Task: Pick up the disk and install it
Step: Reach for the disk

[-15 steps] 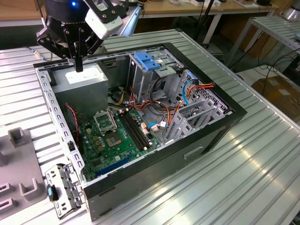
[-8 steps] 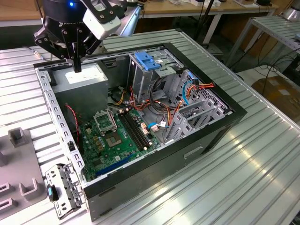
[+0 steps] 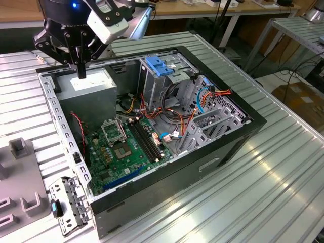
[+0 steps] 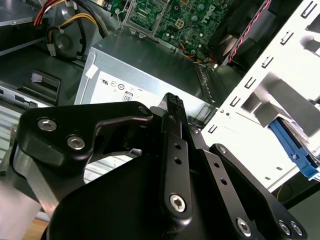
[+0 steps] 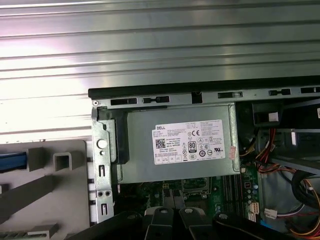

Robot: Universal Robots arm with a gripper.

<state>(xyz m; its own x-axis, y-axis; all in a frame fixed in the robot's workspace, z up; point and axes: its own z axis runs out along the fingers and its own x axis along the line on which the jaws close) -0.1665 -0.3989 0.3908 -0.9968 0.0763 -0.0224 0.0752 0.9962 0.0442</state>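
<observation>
Pick not begun, I judge. Gripper (image 3: 81, 74) hangs over power supply (image 3: 97, 87), jaws look closed, empty. Disk (image 5: 11, 161), I think: blue edge on grey fixture (image 5: 75, 200), outside case (image 3: 217, 152) at exterior view's left. Grasp needs jaws opened, sideways reach.

I'm seeing a black gripper (image 3: 81, 72), grey power-supply box (image 5: 137, 150) with white sticker (image 5: 188, 142), green motherboard (image 3: 121, 149), blue bracket (image 3: 159, 66), ribbed silver table (image 3: 283, 167).

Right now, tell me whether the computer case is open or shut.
Open. The computer case has no panel over its upward side, so the motherboard and power supply lie exposed in the exterior view.
</observation>
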